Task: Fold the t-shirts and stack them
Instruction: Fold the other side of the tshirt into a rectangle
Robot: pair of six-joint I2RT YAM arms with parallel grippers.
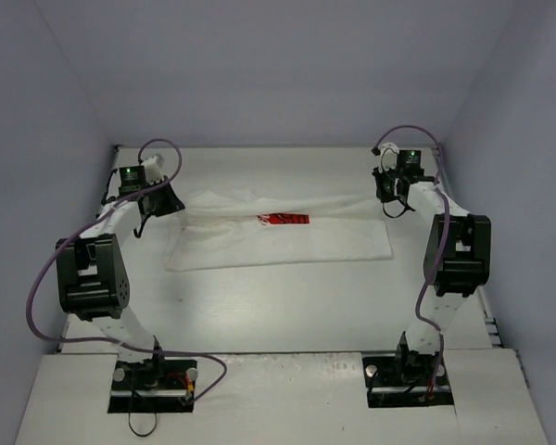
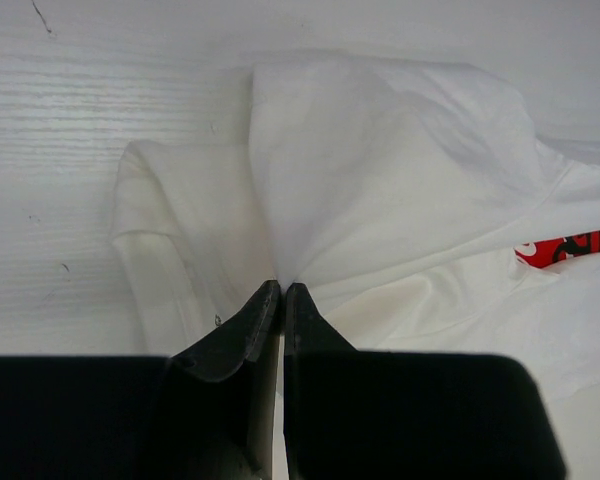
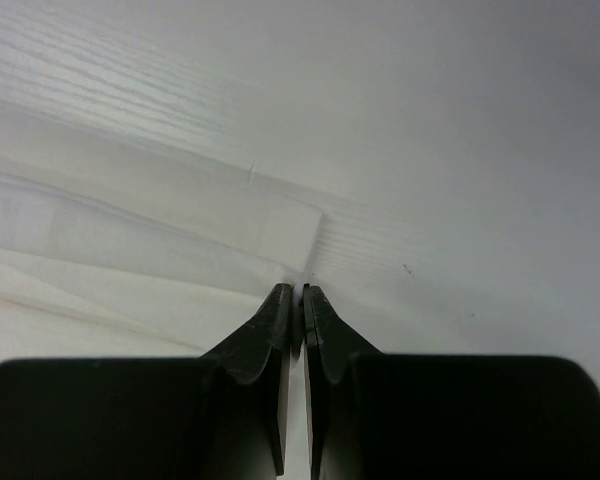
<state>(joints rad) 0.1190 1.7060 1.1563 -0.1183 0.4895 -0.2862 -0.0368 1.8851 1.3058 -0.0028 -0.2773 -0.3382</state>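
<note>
A white t-shirt (image 1: pixel 278 239) with a red print (image 1: pixel 284 220) lies stretched across the middle of the table, folded into a long band. My left gripper (image 1: pixel 156 206) is shut on the shirt's left end; in the left wrist view the cloth (image 2: pixel 380 180) rises in a peak into the closed tips (image 2: pixel 282 290). My right gripper (image 1: pixel 395 197) is shut on the shirt's right far corner; in the right wrist view the cloth edge (image 3: pixel 180 250) runs into the closed tips (image 3: pixel 293 292).
The white table (image 1: pixel 287 315) is bordered by pale walls at the back and both sides. The arm bases (image 1: pixel 153 375) sit at the near edge. A purple cable (image 1: pixel 46 278) loops off the left arm.
</note>
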